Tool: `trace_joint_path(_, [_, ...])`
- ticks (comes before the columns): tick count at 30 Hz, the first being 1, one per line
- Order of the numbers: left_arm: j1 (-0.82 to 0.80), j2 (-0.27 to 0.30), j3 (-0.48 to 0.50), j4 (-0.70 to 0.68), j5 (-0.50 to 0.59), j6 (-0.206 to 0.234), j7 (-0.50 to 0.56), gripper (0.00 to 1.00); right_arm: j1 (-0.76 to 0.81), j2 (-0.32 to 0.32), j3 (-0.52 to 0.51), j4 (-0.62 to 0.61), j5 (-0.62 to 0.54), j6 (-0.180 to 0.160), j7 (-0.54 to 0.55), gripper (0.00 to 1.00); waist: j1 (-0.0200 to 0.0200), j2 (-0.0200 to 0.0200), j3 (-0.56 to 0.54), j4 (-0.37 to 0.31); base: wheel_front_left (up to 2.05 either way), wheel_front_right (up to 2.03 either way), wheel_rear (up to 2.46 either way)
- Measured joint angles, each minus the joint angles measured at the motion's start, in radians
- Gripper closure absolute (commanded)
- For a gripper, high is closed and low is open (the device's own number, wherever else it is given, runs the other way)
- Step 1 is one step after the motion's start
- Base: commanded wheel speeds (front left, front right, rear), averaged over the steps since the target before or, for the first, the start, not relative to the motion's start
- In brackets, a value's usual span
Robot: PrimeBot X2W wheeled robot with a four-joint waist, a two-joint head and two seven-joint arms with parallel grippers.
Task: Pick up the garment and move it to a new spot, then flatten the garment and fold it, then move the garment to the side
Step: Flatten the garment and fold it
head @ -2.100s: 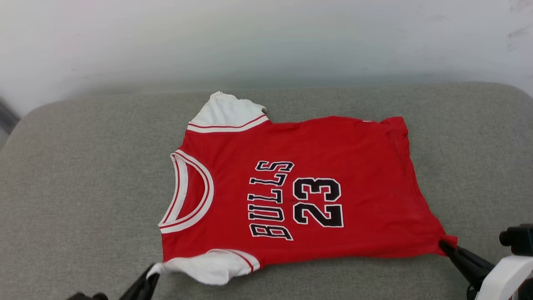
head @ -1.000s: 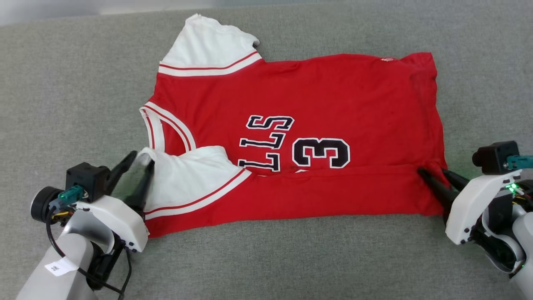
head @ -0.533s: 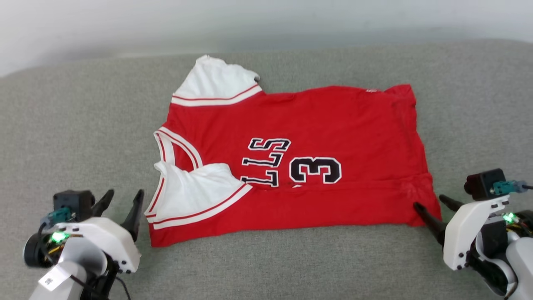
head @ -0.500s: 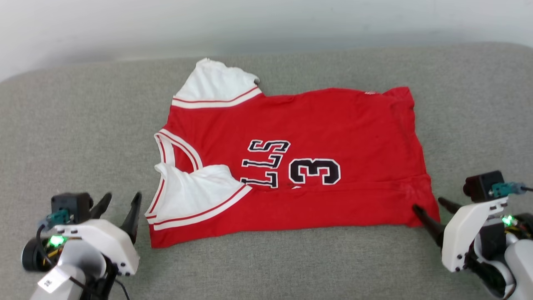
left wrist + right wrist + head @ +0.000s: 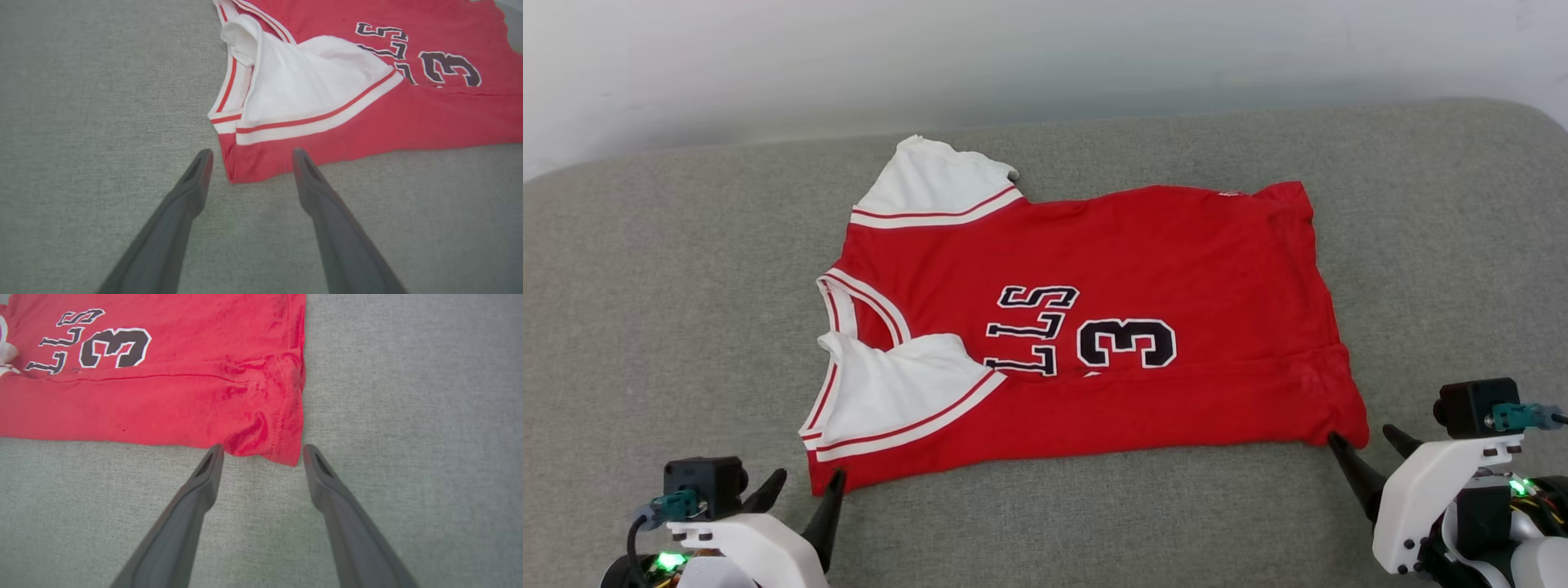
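Note:
The garment [image 5: 1143, 269], a red jersey with white sleeves, lies on the grey cushion with its near long edge folded up over the chest, covering part of the black lettering and number. One white sleeve [image 5: 890, 388] rests on top of the fold. My left gripper [image 5: 805, 486] stands open just below the garment's near left corner [image 5: 237, 171], holding nothing. My right gripper [image 5: 1364, 445] is open at the near right hem corner [image 5: 282, 451], and the cloth lies free between its spread fingers [image 5: 204, 477].
The grey fabric cushion [image 5: 686, 310] spreads wide around the garment. A pale wall [image 5: 1045, 57] rises behind its far edge. Bare cushion lies to the left, right and near side of the garment.
Both grippers have opened and let go of the folded near edge, then drawn back toward me. The camera has shifted too. The garment stays folded where it lay.

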Motion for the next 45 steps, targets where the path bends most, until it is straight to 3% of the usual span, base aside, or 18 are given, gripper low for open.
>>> trace_joint_path(5, [-0.002, 0.025, -0.014, -0.030, 0.028, 0.030, 0.050, 0.00, 0.037, 0.060, -0.031, -0.106, -0.036, 0.000, 0.059, 0.00, 0.0000, 0.0000, 0.023, -0.012, 0.00, 0.00, 0.00])
trace_joint_path(12, [-0.038, 0.035, -0.025, -0.009, 0.049, 0.057, 0.091, 0.00, 0.048, 0.074, -0.027, -0.192, -0.063, 0.000, 0.089, 0.00, 0.0000, 0.0000, 0.071, -0.035, 0.00, 0.00, 0.00])
trace_joint_path(22, [-0.067, 0.040, -0.045, 0.084, 0.048, 0.039, 0.106, 0.00, 0.047, 0.073, -0.027, -0.231, -0.074, 0.000, 0.091, 0.00, 0.0000, 0.0000, 0.127, -0.058, 0.00, 0.00, 0.00])
trace_joint_path(23, [-0.071, 0.036, -0.045, 0.092, 0.040, 0.032, 0.108, 0.09, 0.047, 0.072, -0.027, -0.233, -0.077, 0.000, 0.091, 0.00, 0.0000, 0.0000, 0.129, -0.058, 0.00, 0.00, 0.00])
trace_joint_path(24, [-0.077, 0.036, -0.049, 0.100, 0.038, 0.024, 0.112, 0.60, 0.047, 0.069, -0.026, -0.237, -0.080, 0.000, 0.092, 0.00, 0.0000, 0.0000, 0.129, -0.058, 0.00, 0.00, 0.00])
trace_joint_path(25, [-0.083, 0.038, -0.056, 0.108, 0.037, 0.010, 0.114, 0.97, 0.046, 0.066, -0.027, -0.239, -0.080, 0.000, 0.092, 0.00, 0.0000, 0.0000, 0.128, -0.057, 0.00, 0.00, 0.00])
trace_joint_path(29, [-0.097, 0.002, -0.067, 0.127, 0.006, -0.032, 0.082, 1.00, 0.040, 0.060, -0.043, -0.246, -0.080, 0.000, 0.088, 0.00, 0.0001, 0.0000, 0.113, -0.047, 0.00, 0.00, 0.00])
trace_joint_path(33, [-0.101, -0.011, -0.075, 0.125, 0.002, -0.048, 0.058, 1.00, 0.038, 0.057, -0.071, -0.229, -0.105, 0.000, 0.098, 0.00, 0.0001, 0.0000, 0.089, -0.026, 0.00, 0.00, 0.00])
trace_joint_path(45, [-0.101, -0.013, -0.072, -0.041, 0.019, -0.039, 0.012, 1.00, -0.026, 0.114, -0.197, -0.061, -0.185, 0.000, 0.097, 0.00, 0.0001, 0.0000, 0.085, 0.068, 0.00, 0.00, 0.00])
